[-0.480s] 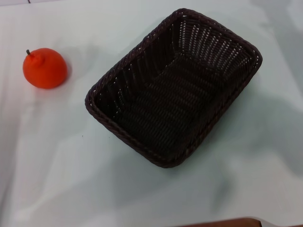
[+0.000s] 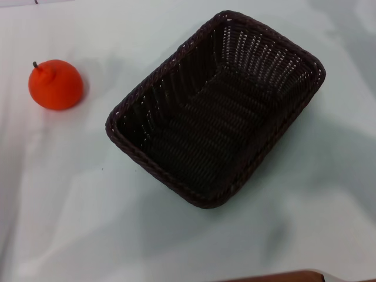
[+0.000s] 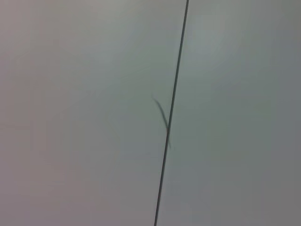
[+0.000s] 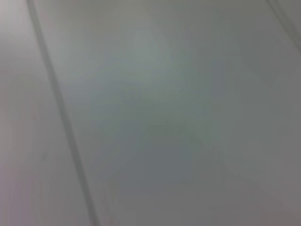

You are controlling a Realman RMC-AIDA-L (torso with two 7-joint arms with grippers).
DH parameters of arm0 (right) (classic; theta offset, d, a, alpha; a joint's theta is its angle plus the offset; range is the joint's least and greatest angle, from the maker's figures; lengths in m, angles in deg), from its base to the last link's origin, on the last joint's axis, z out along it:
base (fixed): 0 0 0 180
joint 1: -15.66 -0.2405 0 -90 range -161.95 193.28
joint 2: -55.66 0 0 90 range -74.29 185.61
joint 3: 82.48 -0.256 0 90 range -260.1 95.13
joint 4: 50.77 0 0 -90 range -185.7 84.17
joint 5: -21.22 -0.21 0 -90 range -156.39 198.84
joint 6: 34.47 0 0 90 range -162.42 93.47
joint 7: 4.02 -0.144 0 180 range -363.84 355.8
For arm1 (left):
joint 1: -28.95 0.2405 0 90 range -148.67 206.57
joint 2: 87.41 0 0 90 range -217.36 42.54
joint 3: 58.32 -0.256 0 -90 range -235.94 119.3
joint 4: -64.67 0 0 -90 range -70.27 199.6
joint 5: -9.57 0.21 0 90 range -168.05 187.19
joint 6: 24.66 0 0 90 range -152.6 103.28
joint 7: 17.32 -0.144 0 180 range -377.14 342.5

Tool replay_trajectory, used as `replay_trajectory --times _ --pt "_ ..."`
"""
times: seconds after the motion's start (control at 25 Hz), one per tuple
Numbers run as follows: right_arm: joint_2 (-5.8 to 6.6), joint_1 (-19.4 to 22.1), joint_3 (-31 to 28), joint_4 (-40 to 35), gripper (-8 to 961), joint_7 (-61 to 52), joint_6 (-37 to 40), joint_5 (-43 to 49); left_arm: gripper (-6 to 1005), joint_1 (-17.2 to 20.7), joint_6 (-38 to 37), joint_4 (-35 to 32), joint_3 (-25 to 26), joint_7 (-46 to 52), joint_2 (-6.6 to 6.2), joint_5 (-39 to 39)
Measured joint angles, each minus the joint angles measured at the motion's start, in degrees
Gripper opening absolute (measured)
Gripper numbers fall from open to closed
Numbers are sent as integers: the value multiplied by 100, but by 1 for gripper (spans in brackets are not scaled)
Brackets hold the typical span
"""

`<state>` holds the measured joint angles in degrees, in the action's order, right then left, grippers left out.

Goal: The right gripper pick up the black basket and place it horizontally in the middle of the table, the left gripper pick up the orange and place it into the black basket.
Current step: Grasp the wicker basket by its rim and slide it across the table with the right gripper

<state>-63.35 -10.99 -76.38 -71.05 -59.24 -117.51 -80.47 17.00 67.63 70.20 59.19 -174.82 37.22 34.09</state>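
Note:
In the head view the black basket point(image 2: 214, 108) lies empty on the table point(image 2: 70, 194), right of centre and turned at a slant. The orange point(image 2: 55, 84) sits on the table at the far left, well apart from the basket, its dark stem up. Neither gripper shows in the head view. The left wrist view and the right wrist view show only a plain pale surface with a thin dark line point(image 3: 170, 113) across it.
A brown edge point(image 2: 282, 276) shows at the bottom of the head view, at the table's near side.

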Motion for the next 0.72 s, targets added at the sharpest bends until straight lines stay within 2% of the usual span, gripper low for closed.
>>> replay_trajectory --times 0.12,0.28,0.44,0.56,0.72 --pt "50 93 678 -1112 945 -1372 298 710 785 0 12 3 36 0 0 0" --pt "284 25 1572 -2685 945 -4072 507 2448 784 -40 -12 10 63 -8 -6 0" --pt "478 -363 2272 -3984 945 -6318 31 4356 783 -42 -25 3 62 -12 -9 0" --pt "519 -813 2549 -4462 945 -7236 -488 5565 782 -21 -29 15 60 -16 -14 0" --pt "493 -1411 2816 -4421 944 -7808 -708 6700 781 -23 -30 8 61 -17 -17 0"
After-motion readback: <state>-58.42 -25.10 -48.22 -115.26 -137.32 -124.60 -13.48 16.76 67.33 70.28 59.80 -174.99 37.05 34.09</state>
